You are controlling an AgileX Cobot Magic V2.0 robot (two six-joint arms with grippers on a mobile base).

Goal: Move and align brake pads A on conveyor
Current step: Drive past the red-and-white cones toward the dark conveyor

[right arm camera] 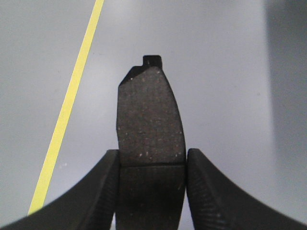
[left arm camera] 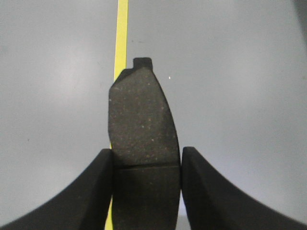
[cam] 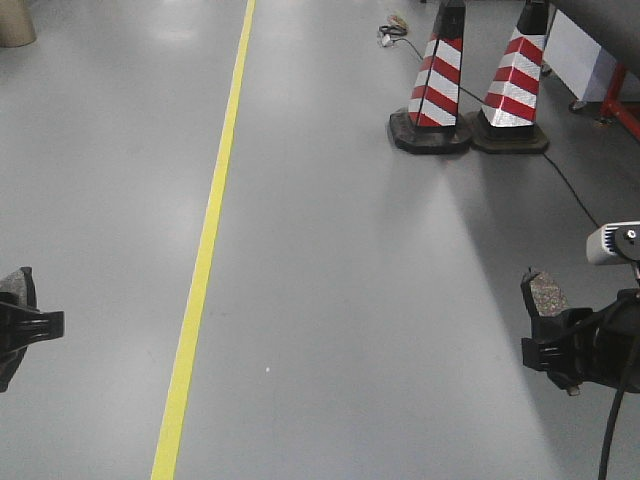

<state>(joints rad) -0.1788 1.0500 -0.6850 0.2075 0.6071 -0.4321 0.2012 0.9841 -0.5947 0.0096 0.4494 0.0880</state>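
**A:** Item 1, nearest the lens?
**B:** Left gripper (left arm camera: 146, 152). Its 2 black curved fingers (left arm camera: 96, 191) are clamped on the long edges of the left brake pad (left arm camera: 141, 115). The pad is dark grey and speckled, with a thin groove crossing it at fingertip level. A small square tab tops the far end, which juts out past the fingers.

**A:** Item 2?
**B:** Right gripper (right arm camera: 152, 155), same condition: both fingers are pressed onto the sides of the right brake pad (right arm camera: 148, 115). The groove sits just short of the fingertips and the tab is at the far end.

**A:** Location of both pads?
**B:** In the grippers, held above the grey floor (cam: 330, 300), touching nothing else. In the front view the left one shows at the left edge and the right one at the right edge, well apart.

**A:** Item 3?
**B:** Yellow line (cam: 205, 250), painted on the floor and running away from the camera between the 2 grippers, nearer the left.

**A:** Item 4?
**B:** White housing (cam: 612, 242) just above the right gripper, type not discernible.

**A:** Farthest entries?
**B:** 2 red-and-white striped cones (cam: 437, 85) on black bases, side by side at the upper right. A thin black cable (cam: 560, 165) passes beside them.
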